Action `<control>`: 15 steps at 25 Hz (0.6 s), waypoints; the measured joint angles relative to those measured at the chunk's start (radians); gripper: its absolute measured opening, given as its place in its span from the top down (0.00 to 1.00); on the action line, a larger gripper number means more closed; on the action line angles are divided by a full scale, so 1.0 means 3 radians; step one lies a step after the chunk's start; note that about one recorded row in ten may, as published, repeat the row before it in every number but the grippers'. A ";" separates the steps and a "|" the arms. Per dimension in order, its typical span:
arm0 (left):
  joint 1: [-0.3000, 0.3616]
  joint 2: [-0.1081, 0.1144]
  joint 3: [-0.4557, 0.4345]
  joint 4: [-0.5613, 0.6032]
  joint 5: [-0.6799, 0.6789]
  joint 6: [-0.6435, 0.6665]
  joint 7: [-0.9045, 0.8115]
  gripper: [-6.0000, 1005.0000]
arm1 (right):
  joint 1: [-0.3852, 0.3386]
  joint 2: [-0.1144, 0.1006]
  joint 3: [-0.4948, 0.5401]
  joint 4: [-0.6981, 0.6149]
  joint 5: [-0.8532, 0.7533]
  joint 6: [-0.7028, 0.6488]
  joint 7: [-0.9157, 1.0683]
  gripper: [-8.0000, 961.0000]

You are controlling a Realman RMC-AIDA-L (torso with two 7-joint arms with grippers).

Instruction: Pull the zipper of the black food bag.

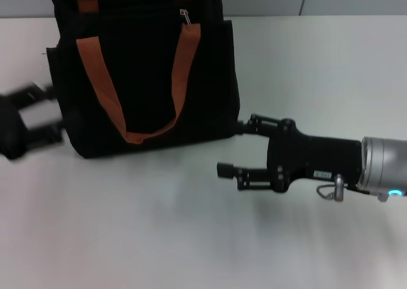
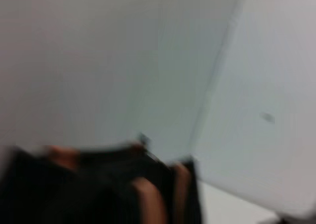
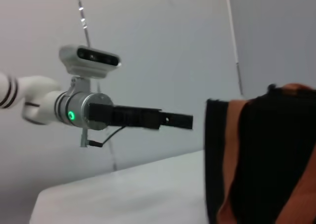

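Right end effector (image 1: 232, 150) is open, fingers spread, empty, low over the bench (image 1: 191, 238), just beside the bag (image 1: 146, 79) at its lower right corner; upper fingertip looks at or nearly on the fabric, can't tell which. Left end effector (image 1: 41, 114) is moving fast by the bag's left side, blurred; looks open w/ fingers either side of the edge, but can't confirm contact.

Bag stands upright at the back-left of the bench, orange straps (image 1: 184, 66) hanging down the front. Zipper (image 1: 184, 15) pull is the small silver tab on the top edge, right of centre, between the strap ends. In the right wrist view only the bag's side shows, zipper not visible; the left arm shows farther off there.

Judgement: retreat phase, nothing gripped. Right is drawing back toward the front, away from the bag. Tab is small, so for any pull come in aligned w/ the zip line, pinch the tab only, avoid snagging the strap next to it. Left should brace the bag before pulling, else the soft bag prob slides or folds. Pull along the zip line, not upward.
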 joint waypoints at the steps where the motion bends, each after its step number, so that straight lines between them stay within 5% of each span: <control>1: -0.0002 -0.0020 0.0028 -0.0008 0.0078 0.0041 0.0061 0.23 | 0.0002 0.0002 -0.0002 0.0004 -0.0052 -0.0019 -0.0014 0.14; 10: -0.0024 -0.0145 0.0565 -0.0134 0.0448 0.0155 0.0448 0.23 | 0.0045 0.0018 -0.0086 0.0066 -0.0280 -0.0108 -0.0022 0.14; 15: -0.0016 -0.0170 0.0629 -0.0160 0.0454 0.0080 0.0502 0.23 | 0.0051 0.0021 -0.0126 0.0096 -0.0280 -0.0087 -0.0026 0.14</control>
